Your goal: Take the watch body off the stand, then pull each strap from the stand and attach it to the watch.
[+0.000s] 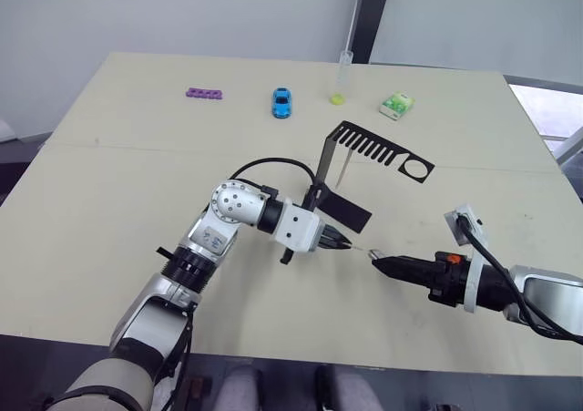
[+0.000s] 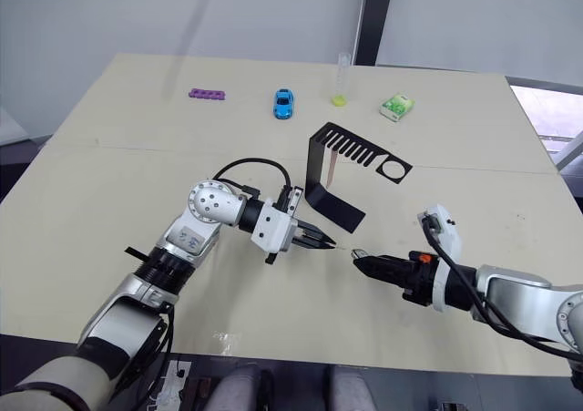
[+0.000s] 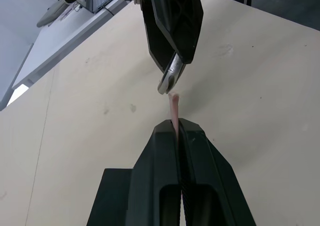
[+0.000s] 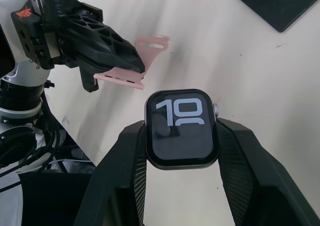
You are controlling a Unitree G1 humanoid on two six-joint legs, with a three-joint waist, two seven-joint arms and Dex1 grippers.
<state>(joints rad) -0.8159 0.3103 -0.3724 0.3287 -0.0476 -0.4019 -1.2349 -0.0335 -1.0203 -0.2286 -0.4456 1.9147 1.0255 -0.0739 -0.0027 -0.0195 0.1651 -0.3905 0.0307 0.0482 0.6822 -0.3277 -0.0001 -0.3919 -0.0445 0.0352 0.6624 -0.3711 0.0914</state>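
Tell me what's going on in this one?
The right gripper holds the watch body between its fingers. The left gripper is shut on a pink strap, pointed toward the watch; the two are close but not joined. Behind them the black stand sits on the table with another strap hanging from it.

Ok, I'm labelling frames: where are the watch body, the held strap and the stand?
watch body point(image 4: 181, 127), right wrist view, screen centre.
strap point(image 4: 120, 79), right wrist view, flat end.
stand point(image 1: 324, 163), left eye view, upright.
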